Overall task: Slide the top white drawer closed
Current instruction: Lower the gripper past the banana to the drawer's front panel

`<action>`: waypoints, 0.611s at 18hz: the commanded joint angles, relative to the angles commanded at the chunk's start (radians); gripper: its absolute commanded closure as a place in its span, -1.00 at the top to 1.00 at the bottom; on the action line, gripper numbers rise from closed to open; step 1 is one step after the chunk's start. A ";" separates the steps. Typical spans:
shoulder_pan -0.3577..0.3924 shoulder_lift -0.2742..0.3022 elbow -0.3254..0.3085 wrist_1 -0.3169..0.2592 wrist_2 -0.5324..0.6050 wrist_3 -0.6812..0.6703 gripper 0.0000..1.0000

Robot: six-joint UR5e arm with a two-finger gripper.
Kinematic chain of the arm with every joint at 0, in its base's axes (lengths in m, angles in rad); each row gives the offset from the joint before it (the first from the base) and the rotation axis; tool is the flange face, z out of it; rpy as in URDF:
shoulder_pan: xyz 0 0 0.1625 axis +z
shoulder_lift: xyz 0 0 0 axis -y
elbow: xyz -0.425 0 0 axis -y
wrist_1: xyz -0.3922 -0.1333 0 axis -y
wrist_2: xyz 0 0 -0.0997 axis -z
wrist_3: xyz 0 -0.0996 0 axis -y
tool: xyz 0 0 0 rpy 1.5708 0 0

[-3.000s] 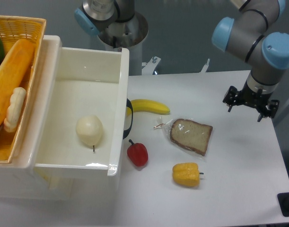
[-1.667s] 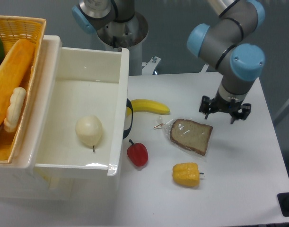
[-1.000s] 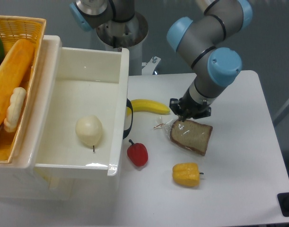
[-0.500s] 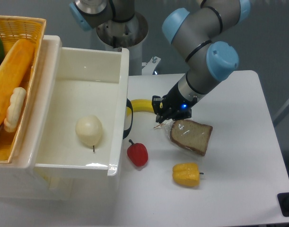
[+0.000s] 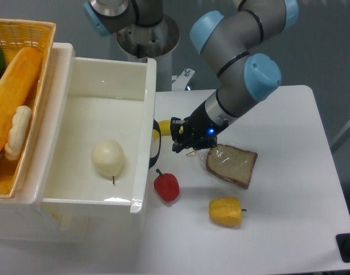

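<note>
Now that the gripper [image 5: 179, 136], empty with opening hard to judge, has swept from three o'clock over the desk [image 5: 289, 189] to just beside the black handle, the glossy white plastic top drawer [image 5: 106, 86] sits ready for pushing shut.

The top drawer [image 5: 94, 134] stands pulled out at frame left, an onion [image 5: 107, 158] lying in it. A wicker basket [image 5: 26, 34] holding a bread loaf [image 5: 11, 94] sits left of it, upper left. The gripper [image 5: 177, 136] is just right of the drawer handle [image 5: 156, 148], over a banana [image 5: 161, 127]. On the table [image 5: 289, 229], a red pepper [image 5: 166, 186] lies below the handle, bagged bread slice [image 5: 232, 165] right of it, and a yellow pepper [image 5: 225, 211] lower centre.
</note>
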 joint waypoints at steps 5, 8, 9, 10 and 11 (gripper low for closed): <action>-0.018 0.008 0.000 -0.028 -0.006 0.000 -0.66; -0.032 0.012 0.000 -0.040 -0.008 0.000 -0.66; -0.035 0.012 0.000 -0.044 -0.008 0.000 -0.66; -0.037 0.014 0.000 -0.054 -0.008 0.000 -0.66; -0.040 0.014 0.000 -0.060 -0.008 0.000 -0.66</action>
